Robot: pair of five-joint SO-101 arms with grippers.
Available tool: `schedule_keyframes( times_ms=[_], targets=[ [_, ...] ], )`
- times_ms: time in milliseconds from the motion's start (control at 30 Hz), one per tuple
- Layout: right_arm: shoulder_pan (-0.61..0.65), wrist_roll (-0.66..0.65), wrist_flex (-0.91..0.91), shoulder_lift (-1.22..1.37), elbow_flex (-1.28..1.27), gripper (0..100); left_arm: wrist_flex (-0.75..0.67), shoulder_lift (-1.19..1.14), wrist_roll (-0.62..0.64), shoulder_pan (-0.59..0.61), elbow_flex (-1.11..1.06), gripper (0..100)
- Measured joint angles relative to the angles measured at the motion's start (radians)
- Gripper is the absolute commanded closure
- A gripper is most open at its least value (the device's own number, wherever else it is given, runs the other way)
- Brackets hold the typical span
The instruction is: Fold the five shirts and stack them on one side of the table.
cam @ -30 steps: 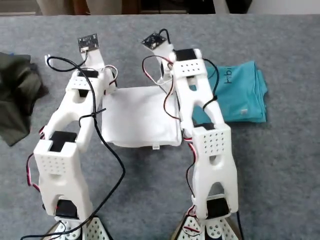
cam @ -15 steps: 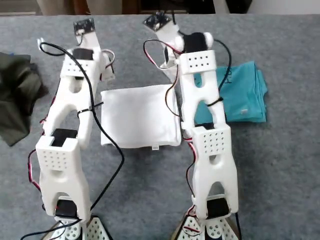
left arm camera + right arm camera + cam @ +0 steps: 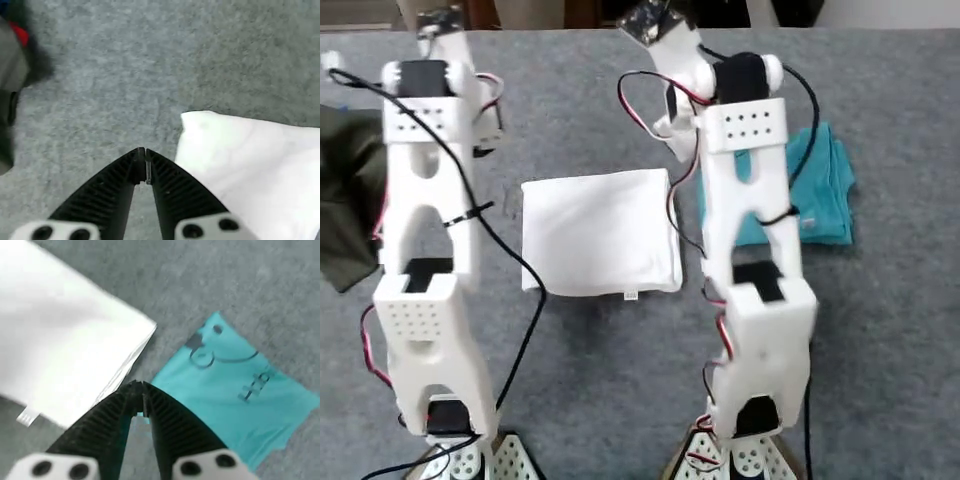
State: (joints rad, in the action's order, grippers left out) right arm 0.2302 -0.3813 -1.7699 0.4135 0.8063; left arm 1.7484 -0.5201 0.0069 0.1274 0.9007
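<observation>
Far out beyond my left pincer, on the side away from the other arm, a dark olive shirt lies crumpled. The picture's edge cuts it off, and my left arm hides part of it, so I cannot make out its full shape. The left pincer is closed on nothing, its tips over bare grey tabletop.

A corner of the folded white shirt lies near those tips without touching them. The shirt rests flat between my two arms, its long axis running from one arm towards the other. A small tag sticks out of the edge nearest the arm bases.

My right pincer is also closed and empty. It hangs over the narrow gap between the white shirt's edge and the folded teal shirt. From above, my right arm hides the teal shirt's inner side and most of its print.
</observation>
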Motion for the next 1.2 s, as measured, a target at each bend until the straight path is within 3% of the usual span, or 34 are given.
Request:
schedule_keyframes(
  times_ms=[233, 433, 533, 633, 767, 900, 1033, 1200],
  targets=[
    [0.002, 0.0, 0.0, -0.393, -0.54, 99.7, -0.006, 0.316, -0.028, -0.003, -0.414, 98],
    [0.003, 0.008, 0.051, -0.707, -0.922, 99.7, -0.153, 0.652, -0.063, 0.009, -0.91, 98],
    [0.002, 0.091, 0.077, -0.812, -1.076, 98.9, -0.229, 0.753, -0.104, 0.044, -1.146, 98],
    [0.006, 0.23, 0.12, -0.864, -1.188, 89.2, -0.272, 0.821, -0.129, 0.1, -1.31, 98],
    [0.069, 0.416, 0.201, -0.868, -1.284, 70.6, -0.285, 0.882, -0.167, 0.17, -1.407, 98],
    [0.163, 0.597, 0.334, -0.812, -1.312, 58.9, -0.285, 0.899, -0.17, 0.262, -1.428, 94],
    [0.239, 0.738, 0.482, -0.706, -1.312, 51.2, -0.285, 0.905, -0.175, 0.336, -1.43, 90],
    [0.284, 0.921, 0.583, -0.52, -1.295, 50.4, -0.285, 0.908, -0.176, 0.358, -1.435, 90]
  ],
)
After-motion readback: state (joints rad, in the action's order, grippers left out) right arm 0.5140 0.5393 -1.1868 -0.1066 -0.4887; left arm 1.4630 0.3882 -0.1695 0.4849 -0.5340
